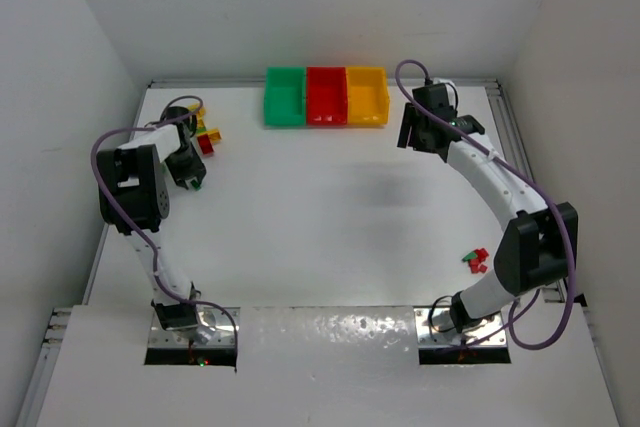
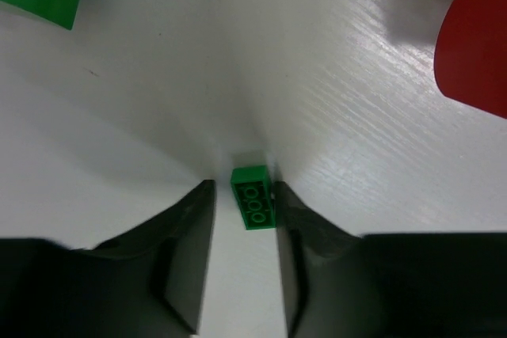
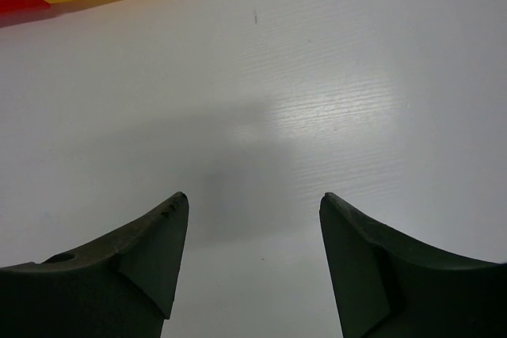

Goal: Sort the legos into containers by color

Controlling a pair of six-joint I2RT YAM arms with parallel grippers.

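The left fingers (image 2: 186, 227), matte black wedges, stand narrow around a green lego (image 2: 253, 197). It lies flat on the surface (image 1: 330, 207), its hollow underside facing up. The right-hand finger touches the lego's edge, while a white sliver shows on the other side. The top view also shows that brick.

The right fingers (image 3: 154, 251) are spread wide over bare, faintly grained white, with nothing between them.

From above, more legos (image 1: 207, 137) cluster just beyond the left fingers, at the far left. A few red and green ones (image 1: 477, 260) lie near right. The glossy boxy green bin (image 1: 284, 95), red bin (image 1: 326, 95) and yellow bin (image 1: 367, 95) touch in a far row.
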